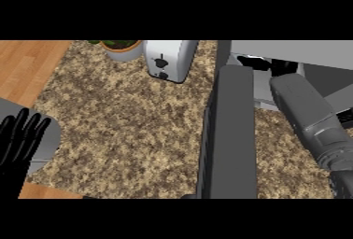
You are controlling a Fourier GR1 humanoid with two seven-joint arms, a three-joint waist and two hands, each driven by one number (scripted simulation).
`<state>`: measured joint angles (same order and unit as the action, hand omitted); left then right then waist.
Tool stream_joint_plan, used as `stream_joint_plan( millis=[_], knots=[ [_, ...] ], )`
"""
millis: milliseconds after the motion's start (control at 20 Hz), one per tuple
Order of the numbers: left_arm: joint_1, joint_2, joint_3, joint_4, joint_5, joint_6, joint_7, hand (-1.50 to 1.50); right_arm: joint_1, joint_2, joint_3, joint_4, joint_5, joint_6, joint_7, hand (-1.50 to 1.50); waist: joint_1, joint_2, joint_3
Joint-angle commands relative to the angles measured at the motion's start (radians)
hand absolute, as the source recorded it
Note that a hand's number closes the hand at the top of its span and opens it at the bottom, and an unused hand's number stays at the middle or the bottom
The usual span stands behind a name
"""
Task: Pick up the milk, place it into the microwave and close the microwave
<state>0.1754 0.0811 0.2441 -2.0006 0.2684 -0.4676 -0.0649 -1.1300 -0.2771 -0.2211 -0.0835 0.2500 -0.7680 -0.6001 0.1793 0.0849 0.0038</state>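
head view: open dark grey microwave door [231, 135] stands edge-on. right hand [265, 64] is inside the grey microwave [289, 49] behind that door; grip cannot be told, milk hidden. left hand [17, 149] rests far left of the door, fingers straight, spread, holding nothing. silver toaster [169, 59] just left of the door's far end.

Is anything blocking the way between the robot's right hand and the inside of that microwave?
Nothing visible does. The microwave door stands swung open, left of the right forearm, and the right hand is at the opening of the microwave. The milk itself does not show here.
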Motion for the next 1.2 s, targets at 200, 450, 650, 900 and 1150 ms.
stream_joint_plan(
  millis=[200,450,650,900,1150],
  knots=[
    [-0.028,-0.02,-0.032,0.017,-0.042,0.018,-0.004,-1.5,-0.036,0.042,-0.046,0.009,-0.051,0.185,0.028,-1.5,-0.005,-0.002,0.003],
    [-0.059,-0.033,-0.065,0.021,-0.08,0.03,-0.005,-1.5,-0.008,0.044,-0.072,-0.002,-0.076,0.234,-0.008,-1.5,-0.021,0.004,0.004],
    [-0.06,-0.027,-0.071,0.015,-0.086,0.03,0.01,-1.5,0.001,0.045,-0.077,-0.003,-0.08,0.242,-0.018,-1.5,-0.025,-0.007,0.003],
    [-0.042,-0.065,-0.113,0.006,-0.121,0.043,-0.005,-1.5,0.025,0.021,-0.084,0.002,-0.084,0.254,-0.022,-1.5,-0.032,-0.014,0.003],
    [-0.006,-0.066,-0.118,0.012,-0.119,0.027,-0.014,-1.5,0.077,0.024,-0.086,0.006,-0.082,0.269,-0.063,-1.5,-0.04,-0.022,0.002]
  ],
)
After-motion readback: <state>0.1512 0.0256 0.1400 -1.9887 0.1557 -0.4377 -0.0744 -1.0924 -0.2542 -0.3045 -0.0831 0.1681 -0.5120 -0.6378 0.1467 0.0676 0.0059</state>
